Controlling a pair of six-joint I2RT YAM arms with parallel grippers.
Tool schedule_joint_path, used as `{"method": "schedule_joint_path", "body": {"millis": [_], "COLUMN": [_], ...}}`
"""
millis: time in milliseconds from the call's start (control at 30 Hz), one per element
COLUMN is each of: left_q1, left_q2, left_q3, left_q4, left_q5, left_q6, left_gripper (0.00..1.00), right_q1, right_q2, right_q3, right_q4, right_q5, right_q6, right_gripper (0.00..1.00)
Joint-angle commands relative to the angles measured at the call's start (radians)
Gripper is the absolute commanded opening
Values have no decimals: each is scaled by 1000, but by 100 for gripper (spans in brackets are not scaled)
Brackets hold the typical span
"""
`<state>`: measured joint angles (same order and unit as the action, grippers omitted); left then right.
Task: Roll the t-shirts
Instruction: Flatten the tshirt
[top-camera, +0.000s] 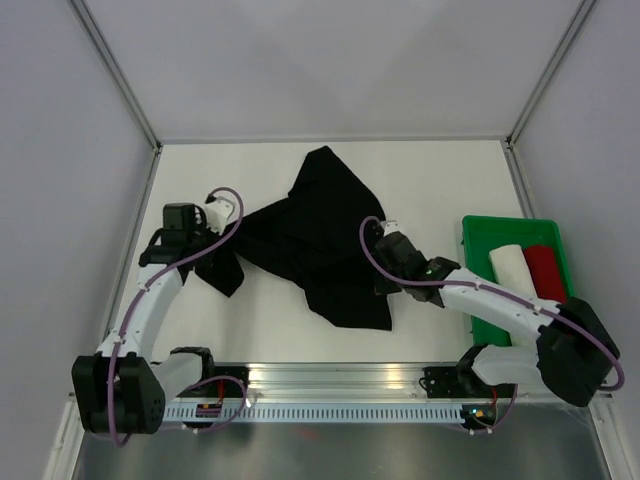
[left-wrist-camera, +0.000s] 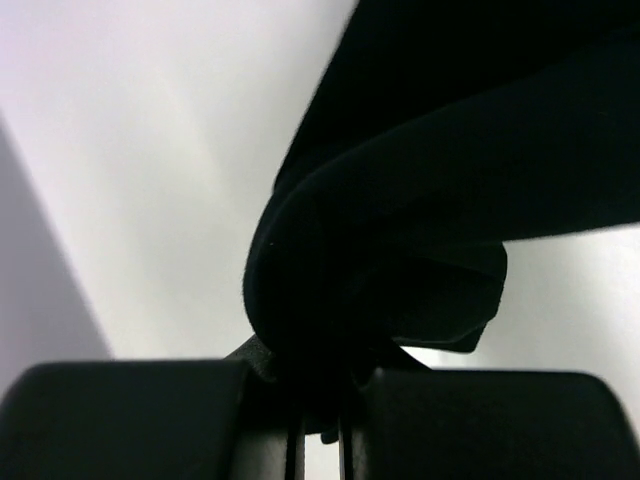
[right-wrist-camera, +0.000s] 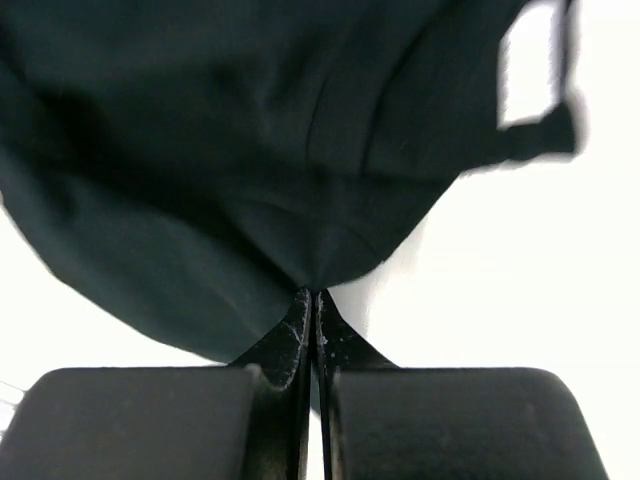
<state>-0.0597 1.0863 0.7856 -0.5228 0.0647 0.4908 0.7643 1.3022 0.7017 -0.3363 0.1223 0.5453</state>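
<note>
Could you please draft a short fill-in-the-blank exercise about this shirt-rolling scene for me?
1. The black t-shirt lies crumpled on the ____ table.
2. The white roll and the red roll lie side by side in a ____ bin.
3. The left gripper and the right gripper each have jaws shut on the ____ t-shirt.

Missing words: white; green; black

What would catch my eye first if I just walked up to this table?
Probably the black t-shirt sprawled crumpled across the middle of the white table, with a claw pinching it on each side: the left claw at its left edge and the right claw on its right part. Next, the bright green tray at the right, holding a white roll and a red roll side by side.
</note>
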Motion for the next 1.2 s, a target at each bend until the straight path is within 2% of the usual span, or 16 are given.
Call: {"method": "schedule_joint_path", "body": {"millis": [0,100,300,400,467,533,600,633,667,700,767,867,1000,1067,1133,1167], "left_q1": [130,150,141,143,143,141,143,143,141,143,143,141,141,143,141,141], "left_q2": [30,87,175,173,146,123,84,74,63,34,-3,-77,-109,-66,45,88], "left_q3": [56,179,444,446,396,273,184,106,74,23,-6,15,93,127,158,174], "left_q4": [121,119,116,116,113,109,52,12,-32,-133,-225,-353,-352,-303,-257,-253], "left_q5": [-69,16,190,214,230,245,260,268,274,282,302,377,559,572,520,483], "left_q6": [94,94,34,12,41,128,221,332,382,428,521,549,450,367,246,217], "left_gripper": [3,3,4,4,6,7,14,20,40,51,69,85,84,69,51,50], "right_q1": [-49,-80,-176,-203,-203,-203,-203,-201,-203,-203,-201,-201,-203,-203,-203,-203], "right_q2": [-118,-120,-15,-20,-35,-66,-83,-89,-96,-112,-126,-139,-142,-144,-146,-150], "right_q3": [105,211,556,637,608,528,475,429,408,369,340,309,292,288,280,277], "right_q4": [-36,-40,-75,-98,-96,-86,-83,-84,-83,-79,-70,-64,-61,-61,-56,-58], "right_q5": [53,36,16,8,-7,-50,-73,-85,-85,-87,-90,-87,-79,-76,-75,-75], "right_q6": [-45,-117,-232,-258,-255,-246,-231,-228,-220,-213,-206,-203,-206,-208,-206,-205], "right_gripper": [0,0,0,0,0,0,0,0,0,0,0,0,0,0,0,0]}}
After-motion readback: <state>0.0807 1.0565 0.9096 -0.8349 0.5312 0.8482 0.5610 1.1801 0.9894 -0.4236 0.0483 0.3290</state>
